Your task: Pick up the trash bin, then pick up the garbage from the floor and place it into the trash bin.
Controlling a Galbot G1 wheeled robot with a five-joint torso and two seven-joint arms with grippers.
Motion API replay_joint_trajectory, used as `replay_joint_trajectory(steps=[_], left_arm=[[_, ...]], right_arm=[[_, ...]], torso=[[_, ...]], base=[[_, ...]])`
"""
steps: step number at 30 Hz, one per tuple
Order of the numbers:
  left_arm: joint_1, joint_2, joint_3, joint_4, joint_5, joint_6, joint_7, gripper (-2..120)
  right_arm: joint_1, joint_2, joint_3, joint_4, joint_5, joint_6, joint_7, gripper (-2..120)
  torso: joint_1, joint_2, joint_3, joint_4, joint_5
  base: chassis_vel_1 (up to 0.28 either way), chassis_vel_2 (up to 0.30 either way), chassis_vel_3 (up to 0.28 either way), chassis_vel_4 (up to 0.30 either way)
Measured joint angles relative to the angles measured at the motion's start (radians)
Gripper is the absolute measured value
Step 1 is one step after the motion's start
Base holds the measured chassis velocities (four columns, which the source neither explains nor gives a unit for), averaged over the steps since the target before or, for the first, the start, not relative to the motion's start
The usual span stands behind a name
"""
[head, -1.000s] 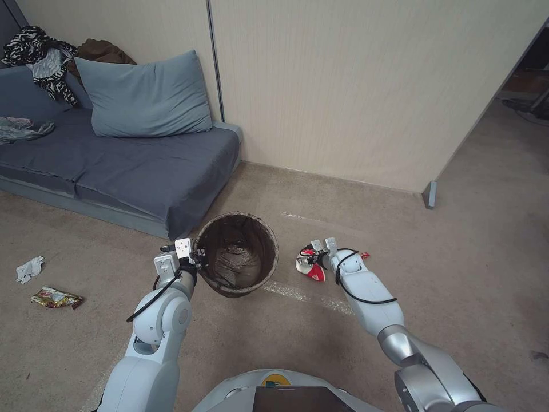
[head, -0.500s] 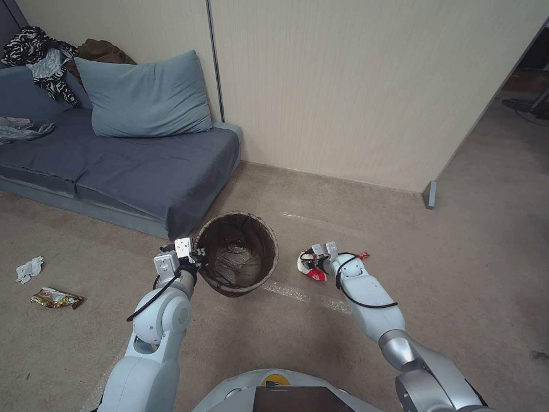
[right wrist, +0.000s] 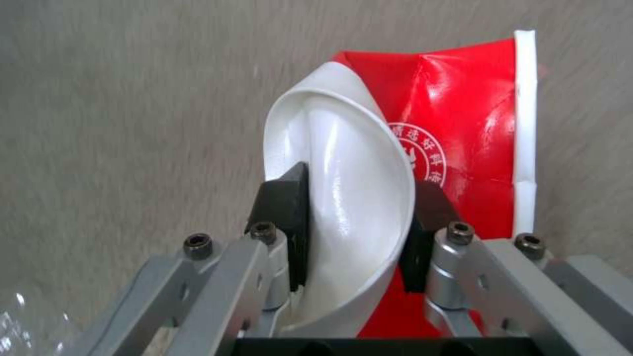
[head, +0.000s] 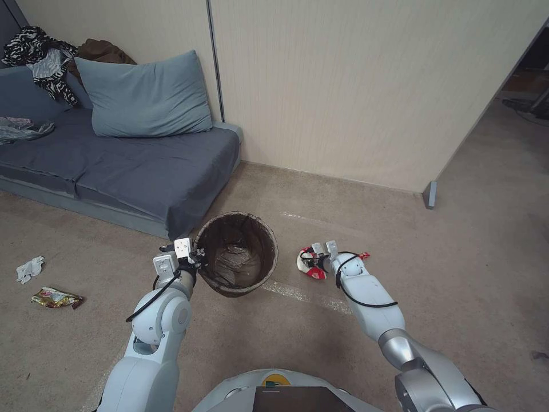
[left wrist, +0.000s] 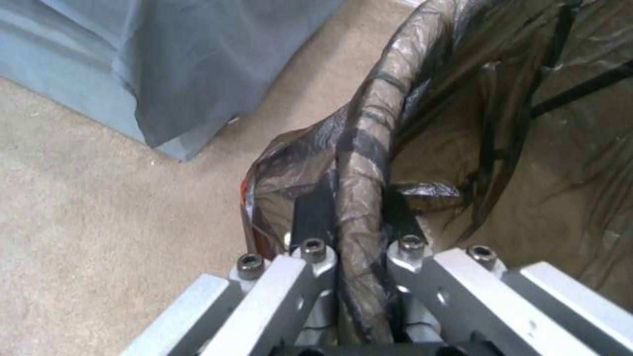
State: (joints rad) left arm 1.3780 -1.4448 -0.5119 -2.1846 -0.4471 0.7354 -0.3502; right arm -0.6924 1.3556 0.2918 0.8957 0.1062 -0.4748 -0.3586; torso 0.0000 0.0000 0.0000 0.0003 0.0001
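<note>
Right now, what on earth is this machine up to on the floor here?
It is tidying litter. Its left gripper has its jaws clamped on the bag-lined rim of the trash bin beside the sofa. Its right gripper has closed on a crushed red-and-white paper cup low over the carpet. A wrapper and tissue lie farther left.

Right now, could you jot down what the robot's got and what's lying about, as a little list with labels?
left gripper: jaws shut on the bin rim, beside the sofa
right gripper: jaws shut on a crushed red-and-white cup, at floor level right of the bin
bin contents: crumpled liner bag
floor, far left: tissue, wrapper
</note>
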Motion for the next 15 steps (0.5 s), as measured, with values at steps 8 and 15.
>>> replay_joint_trajectory(steps=[8, 15], left_arm=[[-0.012, 0.002, 0.001, 0.006, -0.003, 0.0, 0.0, 3], [-0.014, 0.005, 0.004, 0.008, -0.004, 0.0, 0.0, 3]], right_arm=[[-0.046, -0.046, 0.059, 0.222, 0.059, 0.017, 0.031, 25], [-0.113, -0.102, 0.133, 0.561, 0.154, 0.034, 0.055, 25]], torso=[[0.0, 0.0, 0.0, -0.0003, -0.0001], [0.0, 0.0, 0.0, -0.0003, -0.0002]], base=[[0.0, 0.0, 0.0, 0.0], [0.0, 0.0, 0.0, 0.0]])
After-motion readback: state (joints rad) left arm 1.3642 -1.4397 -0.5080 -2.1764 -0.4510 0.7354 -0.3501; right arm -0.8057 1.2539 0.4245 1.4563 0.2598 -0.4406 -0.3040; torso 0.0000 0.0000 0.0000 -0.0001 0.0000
